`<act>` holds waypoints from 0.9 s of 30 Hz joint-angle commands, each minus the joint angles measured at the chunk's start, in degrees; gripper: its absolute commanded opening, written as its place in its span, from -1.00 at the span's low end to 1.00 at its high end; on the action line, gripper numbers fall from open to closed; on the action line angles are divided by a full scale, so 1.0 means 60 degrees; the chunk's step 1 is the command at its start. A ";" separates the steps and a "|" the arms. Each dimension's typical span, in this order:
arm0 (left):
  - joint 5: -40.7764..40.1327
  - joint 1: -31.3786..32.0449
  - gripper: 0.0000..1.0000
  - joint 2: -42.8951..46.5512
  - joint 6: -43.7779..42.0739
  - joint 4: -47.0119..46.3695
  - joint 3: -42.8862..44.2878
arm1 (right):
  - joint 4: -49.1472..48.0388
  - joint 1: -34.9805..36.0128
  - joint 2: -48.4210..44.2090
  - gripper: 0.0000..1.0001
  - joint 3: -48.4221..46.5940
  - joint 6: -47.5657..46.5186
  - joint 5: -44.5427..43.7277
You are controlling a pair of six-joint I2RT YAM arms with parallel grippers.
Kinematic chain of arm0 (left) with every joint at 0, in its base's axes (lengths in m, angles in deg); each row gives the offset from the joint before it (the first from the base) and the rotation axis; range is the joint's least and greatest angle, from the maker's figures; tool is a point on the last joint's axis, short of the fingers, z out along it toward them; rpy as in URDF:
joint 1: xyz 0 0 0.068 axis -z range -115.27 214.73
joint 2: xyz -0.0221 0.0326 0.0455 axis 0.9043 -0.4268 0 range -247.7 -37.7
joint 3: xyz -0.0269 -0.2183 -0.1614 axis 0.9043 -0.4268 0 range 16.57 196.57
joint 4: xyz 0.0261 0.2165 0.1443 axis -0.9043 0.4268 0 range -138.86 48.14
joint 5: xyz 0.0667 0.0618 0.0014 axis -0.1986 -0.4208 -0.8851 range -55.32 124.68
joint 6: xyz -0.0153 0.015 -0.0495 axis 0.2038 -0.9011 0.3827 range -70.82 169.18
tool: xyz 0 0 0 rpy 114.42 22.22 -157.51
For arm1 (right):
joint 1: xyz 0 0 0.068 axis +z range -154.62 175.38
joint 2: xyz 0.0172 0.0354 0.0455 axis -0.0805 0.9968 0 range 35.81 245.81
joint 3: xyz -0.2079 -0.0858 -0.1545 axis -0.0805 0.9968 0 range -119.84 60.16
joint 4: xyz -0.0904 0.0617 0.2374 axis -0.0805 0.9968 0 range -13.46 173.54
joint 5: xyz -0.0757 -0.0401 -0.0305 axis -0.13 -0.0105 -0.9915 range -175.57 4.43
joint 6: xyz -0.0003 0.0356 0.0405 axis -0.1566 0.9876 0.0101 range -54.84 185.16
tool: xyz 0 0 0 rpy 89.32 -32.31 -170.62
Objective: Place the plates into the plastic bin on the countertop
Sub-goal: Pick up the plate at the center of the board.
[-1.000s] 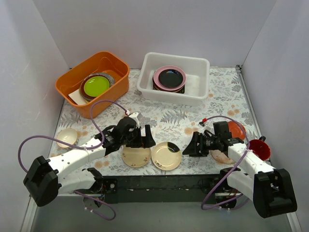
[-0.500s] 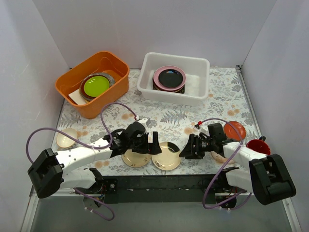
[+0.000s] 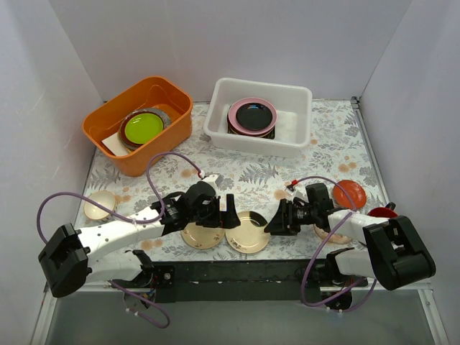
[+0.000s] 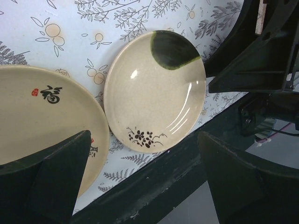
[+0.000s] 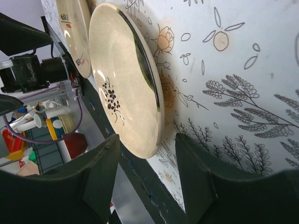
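Note:
Two cream plates lie side by side near the front edge of the countertop. The right one has a green patch and a dark flower mark. The left one carries a red stamp and black characters. My left gripper hovers open above them, empty. My right gripper is open and low at the right plate's rim, which sits just ahead of its gap. The white plastic bin holds a pink plate and a black plate.
An orange tub at the back left holds a lime-green plate. A small cream dish lies at the left. An orange-red plate, a red cup and a speckled pinkish plate sit by the right arm.
My right gripper has slid left along the countertop up to the right cream plate's rim. My left gripper has moved right over the two plates. No plate has moved.

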 commanded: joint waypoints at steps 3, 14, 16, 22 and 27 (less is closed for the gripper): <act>-0.0260 0.0050 0.96 0.0471 0.0074 0.0103 0.0061 | -0.0010 0.0774 0.0599 0.11 0.0106 0.0049 -0.1970; -0.0231 0.0050 0.96 0.0646 0.0118 0.0117 -0.0100 | 0.0224 0.1552 0.1639 -0.19 -0.0260 0.0181 -0.2997; -0.0245 0.0050 0.96 0.0676 0.0089 0.0117 -0.0115 | 0.0370 0.1626 0.1742 -0.25 -0.0406 0.0152 -0.3158; -0.0245 0.0050 0.96 0.0764 0.0103 0.0146 -0.0144 | 0.0560 0.1670 0.2080 -0.66 -0.0656 0.0035 -0.3421; -0.0245 0.0050 0.96 0.0866 0.0133 0.0161 -0.0246 | 0.0677 0.1670 0.1831 -0.84 -0.0700 0.0005 -0.3627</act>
